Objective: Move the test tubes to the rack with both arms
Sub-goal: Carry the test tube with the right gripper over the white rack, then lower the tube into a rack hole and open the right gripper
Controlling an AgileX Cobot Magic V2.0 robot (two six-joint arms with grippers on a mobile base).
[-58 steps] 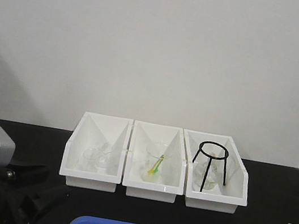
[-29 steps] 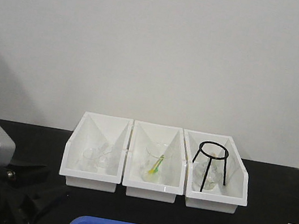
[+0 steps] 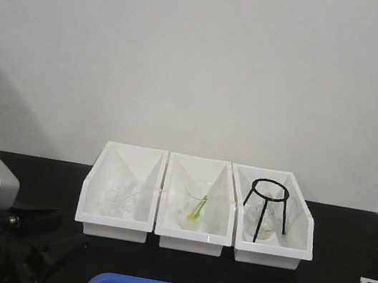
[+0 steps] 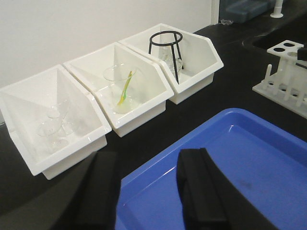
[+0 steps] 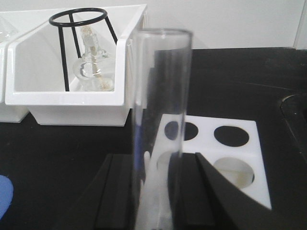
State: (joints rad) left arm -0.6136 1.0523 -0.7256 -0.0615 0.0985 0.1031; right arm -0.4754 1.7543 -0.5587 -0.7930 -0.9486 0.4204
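One test tube [image 5: 160, 124] is held upright by the right pincer [image 5: 156, 191], whose black fingers are closed against its sides. In the right wrist view the tube fills the centre of the frame, with the white rack [image 5: 205, 125] just behind it at the centre right. No tube is seen seated in the rack, and every hole in view looks empty. The transfer is therefore judged to be at an early stage, with insertion not yet done.

The left pincer [image 4: 148, 191] is spread wide with nothing between its fingers, at the bottom of the left wrist view over the far left corner of a blue tray [image 4: 249, 167]. No tubes can be made out in the part of the tray shown.

The lower end of the tube is cut off by the bottom edge, so it cannot be told whether it is lined up over a hole. In the front view only a corner of the rack is shown at the lower right. Clear glassware in the three white bins [image 3: 191, 238] on the black worktop [image 3: 348, 233] is hard to identify.
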